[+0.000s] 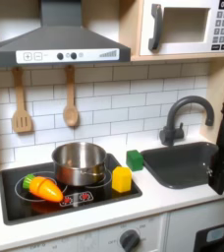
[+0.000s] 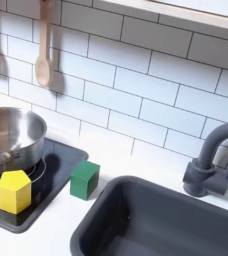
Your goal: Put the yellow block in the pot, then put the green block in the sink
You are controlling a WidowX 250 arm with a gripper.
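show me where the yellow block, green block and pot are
yellow block [image 1: 121, 179], first exterior view, on its front face
green block [image 2: 84, 180], second exterior view, on its front face
pot [image 1: 79, 169], first exterior view, on its outer steel wall

Toy carrot [image 1: 42, 187] on stovetop [image 1: 104, 193]; wooden spoon [image 2: 44, 45] on wall.

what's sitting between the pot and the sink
The green block, on the white counter between the pot and the sink in both exterior views. The yellow block stands nearer the camera, on the stove's corner.
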